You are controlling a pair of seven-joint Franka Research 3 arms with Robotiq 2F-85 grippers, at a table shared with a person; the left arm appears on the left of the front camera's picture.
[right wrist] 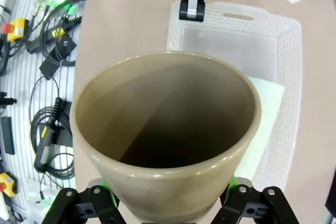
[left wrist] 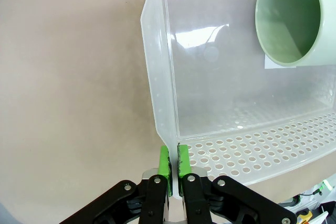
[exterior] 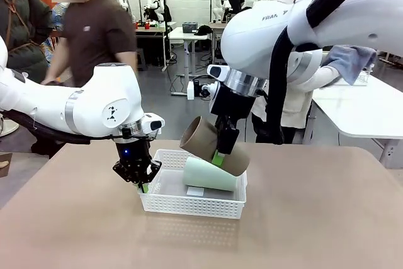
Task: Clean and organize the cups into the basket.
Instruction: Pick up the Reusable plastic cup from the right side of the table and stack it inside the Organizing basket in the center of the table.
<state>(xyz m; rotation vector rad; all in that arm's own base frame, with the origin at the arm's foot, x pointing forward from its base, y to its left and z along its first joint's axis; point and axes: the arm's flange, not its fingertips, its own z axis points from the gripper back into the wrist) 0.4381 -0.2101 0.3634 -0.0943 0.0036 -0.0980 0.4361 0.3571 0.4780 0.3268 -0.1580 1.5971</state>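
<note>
A: Left hand (exterior: pixel 142 184)?

B: Pads together on the basket (exterior: pixel 189 209), pinching its left wall toward the near corner. The wrist view shows the thin wall (left wrist: pixel 157 77) running down between the two green pads.

A: Basket position?

B: On the desk (exterior: pixel 315 218), about mid-width, long side across. It sits flat.

A: Right hand (exterior: pixel 220 155)?

B: Clamped on the tan cup (exterior: pixel 204 143). A finger lies on either side of the body, roughly halfway along it. The wrist camera looks straight into the open mouth (right wrist: pixel 165 129), with a green pad at each lower edge of the cup.

A: Cup attitude?

B: Tilted steeply, close to lying over. The mouth points up and left, the base down and right. It is in the air over the right part of the basket.

A: Anything in the basket?

B: The green cup (exterior: pixel 208 176), on its side in the right half, mouth (left wrist: pixel 291 19) facing left toward the left hand. The rest of the floor is bare.

A: Tan cup against green cup?

B: Tan sits just above green in the front view and overlaps it. I cannot tell whether they touch.
</note>
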